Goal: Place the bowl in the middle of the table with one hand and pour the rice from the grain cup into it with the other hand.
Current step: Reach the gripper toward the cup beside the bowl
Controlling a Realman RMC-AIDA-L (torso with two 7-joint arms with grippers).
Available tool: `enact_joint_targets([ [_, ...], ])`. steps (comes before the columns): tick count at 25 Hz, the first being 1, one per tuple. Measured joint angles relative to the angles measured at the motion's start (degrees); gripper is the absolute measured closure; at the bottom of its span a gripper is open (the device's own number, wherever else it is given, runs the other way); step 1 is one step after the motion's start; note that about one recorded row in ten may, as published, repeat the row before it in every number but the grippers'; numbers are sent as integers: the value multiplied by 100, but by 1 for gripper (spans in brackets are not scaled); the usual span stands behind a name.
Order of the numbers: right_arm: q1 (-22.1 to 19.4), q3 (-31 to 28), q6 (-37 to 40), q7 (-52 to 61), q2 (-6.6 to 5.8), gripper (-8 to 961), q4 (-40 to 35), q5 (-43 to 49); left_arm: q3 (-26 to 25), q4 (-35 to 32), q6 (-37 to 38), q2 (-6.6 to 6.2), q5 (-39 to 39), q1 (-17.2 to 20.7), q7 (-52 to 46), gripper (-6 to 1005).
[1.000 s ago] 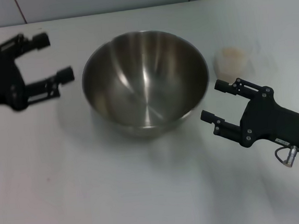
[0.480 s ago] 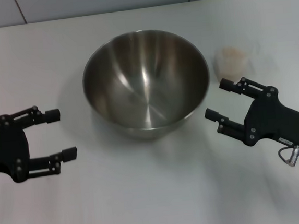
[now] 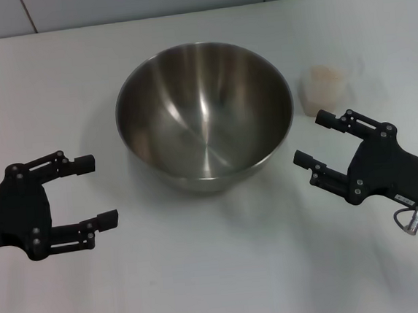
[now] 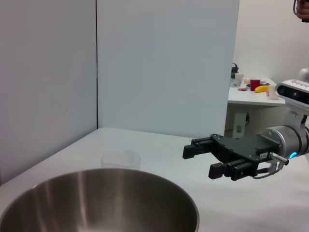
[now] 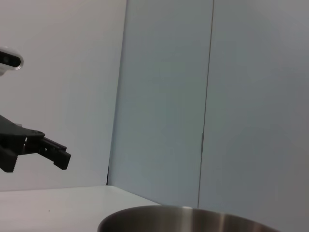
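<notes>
The large steel bowl (image 3: 205,113) stands empty on the white table (image 3: 219,273), about at its middle. The small clear grain cup (image 3: 324,88) with pale rice (image 3: 324,75) in it stands to the bowl's right. My left gripper (image 3: 102,189) is open and empty, to the front left of the bowl and apart from it. My right gripper (image 3: 310,138) is open and empty, just in front of the cup, to the front right of the bowl, touching neither. The left wrist view shows the bowl (image 4: 96,203), the cup (image 4: 120,159) and the right gripper (image 4: 199,162). The right wrist view shows the bowl's rim (image 5: 193,215) and the left gripper (image 5: 53,150).
A pale wall (image 3: 144,1) runs along the table's back edge. A far side table (image 4: 256,94) with small coloured items stands beyond the work table.
My left gripper has moved from the back left of the bowl to its front left, still open. My right gripper has drifted slightly toward the front right. Bowl and cup have not moved.
</notes>
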State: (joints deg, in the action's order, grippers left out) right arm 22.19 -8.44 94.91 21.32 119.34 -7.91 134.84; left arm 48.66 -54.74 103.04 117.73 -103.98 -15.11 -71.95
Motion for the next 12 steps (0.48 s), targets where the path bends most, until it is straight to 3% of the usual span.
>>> enact_joint_targets([
  [12, -13, 0, 0, -5, 1, 285, 18, -7, -6, 21, -16, 13, 9, -40, 67, 140],
])
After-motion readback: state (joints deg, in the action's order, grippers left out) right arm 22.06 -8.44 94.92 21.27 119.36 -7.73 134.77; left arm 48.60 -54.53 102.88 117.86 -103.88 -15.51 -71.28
